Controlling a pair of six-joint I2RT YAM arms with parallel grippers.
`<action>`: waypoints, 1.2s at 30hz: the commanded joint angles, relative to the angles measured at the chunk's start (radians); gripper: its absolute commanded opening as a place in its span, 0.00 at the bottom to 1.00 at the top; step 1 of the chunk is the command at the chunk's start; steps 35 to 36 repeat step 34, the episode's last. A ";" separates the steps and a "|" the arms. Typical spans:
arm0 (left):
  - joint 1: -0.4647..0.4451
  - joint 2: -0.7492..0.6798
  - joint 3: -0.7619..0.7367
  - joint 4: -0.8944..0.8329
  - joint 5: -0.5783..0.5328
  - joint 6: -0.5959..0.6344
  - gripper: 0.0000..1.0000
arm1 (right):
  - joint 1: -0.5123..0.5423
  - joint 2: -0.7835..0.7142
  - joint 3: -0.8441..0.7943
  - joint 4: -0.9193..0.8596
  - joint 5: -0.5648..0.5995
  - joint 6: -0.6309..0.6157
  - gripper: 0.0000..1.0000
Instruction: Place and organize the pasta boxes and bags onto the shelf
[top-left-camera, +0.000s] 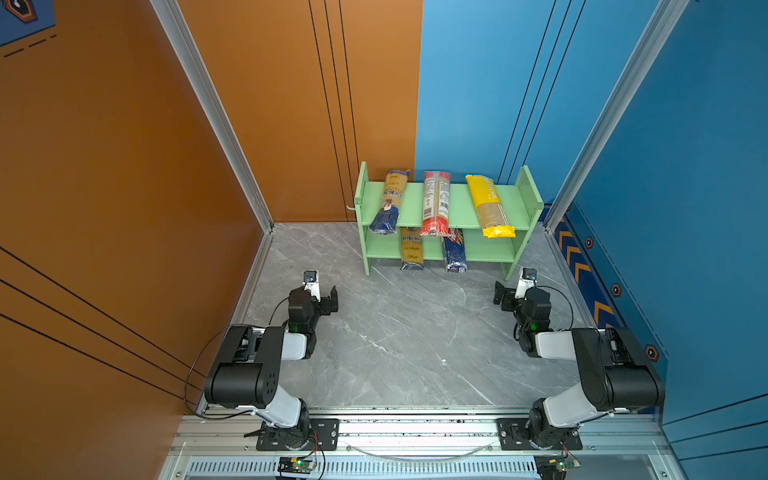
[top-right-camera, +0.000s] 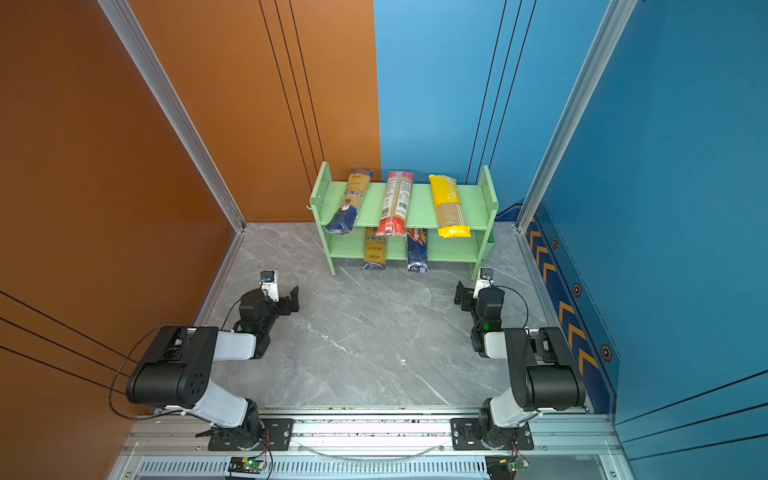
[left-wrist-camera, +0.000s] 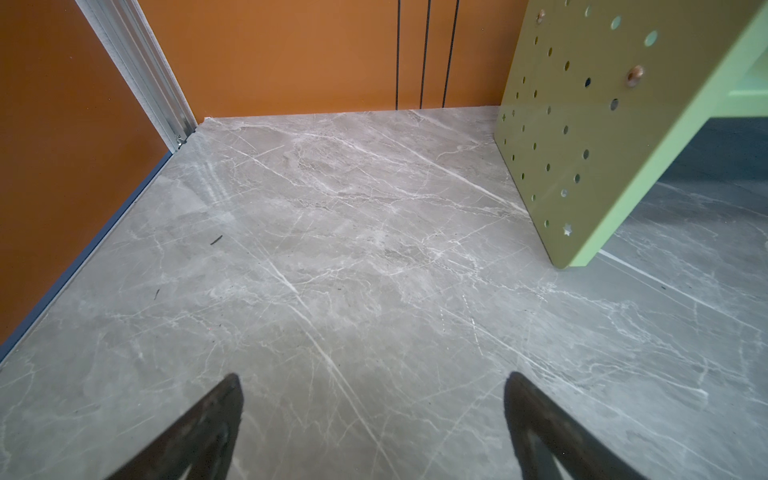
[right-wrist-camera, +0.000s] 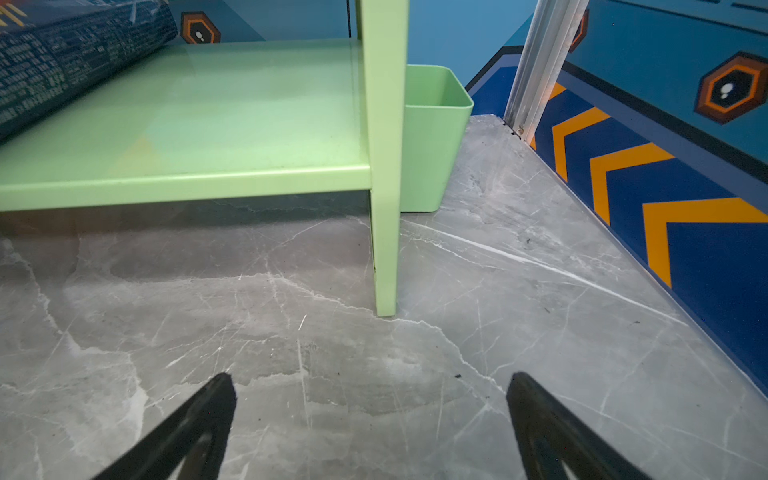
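Well, left hand (top-left-camera: 330, 301) & right hand (top-left-camera: 500, 293) are hanging wide, empty; top-tier ankara bag (top-left-camera: 390, 202) ahead of left is lying skewed on shelf (top-left-camera: 457, 199), prob needing a gentle nudge straight

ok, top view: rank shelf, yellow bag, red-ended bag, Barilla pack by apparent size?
1. shelf
2. yellow bag and red-ended bag: too alike to rank
3. Barilla pack, smallest as seen, partly hidden by the shelf
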 joint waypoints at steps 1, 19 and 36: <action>-0.004 0.008 0.013 -0.010 -0.024 0.014 0.98 | 0.009 0.009 -0.010 0.018 0.028 0.004 1.00; -0.004 0.007 0.013 -0.010 -0.022 0.013 0.98 | 0.009 0.009 -0.010 0.017 0.029 0.004 1.00; 0.005 0.010 0.013 -0.010 -0.007 0.009 0.98 | 0.009 0.009 -0.010 0.017 0.029 0.005 1.00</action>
